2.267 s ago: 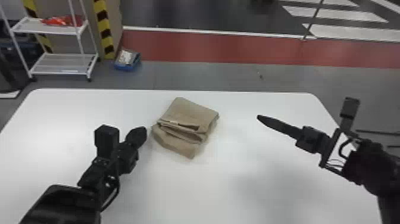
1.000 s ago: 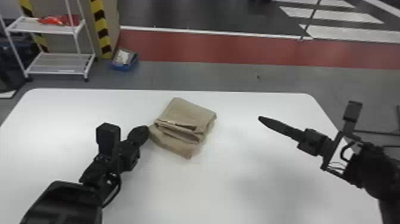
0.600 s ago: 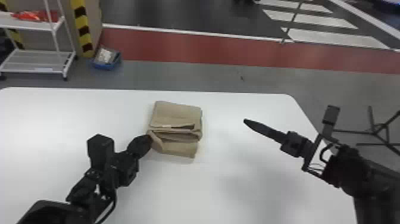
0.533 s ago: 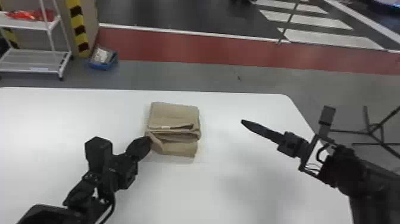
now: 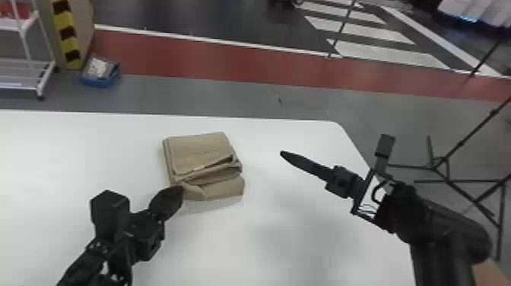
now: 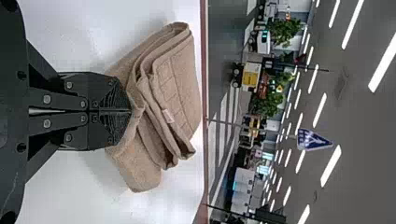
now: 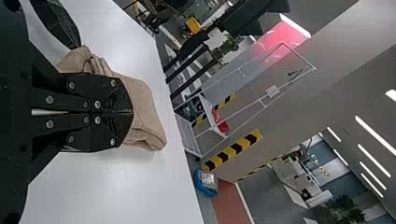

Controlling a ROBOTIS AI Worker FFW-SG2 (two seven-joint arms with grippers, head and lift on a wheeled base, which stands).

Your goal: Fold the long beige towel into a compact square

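On the white bench (image 5: 266,243), our black left end effector (image 6: 131,111) is seemingly pinching the folded beige cloth towel (image 5: 199,152) near-left, probably for squaring it; our black right end effector (image 5: 282,153) is hovering right, fingers together.

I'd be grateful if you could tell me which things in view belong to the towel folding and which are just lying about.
Part of the job:
- beige towel, partly folded
- white table under it
- left gripper, at the towel's edge
- right gripper, off to the towel's right

Just about:
- blue bin
- white rack
- black stand
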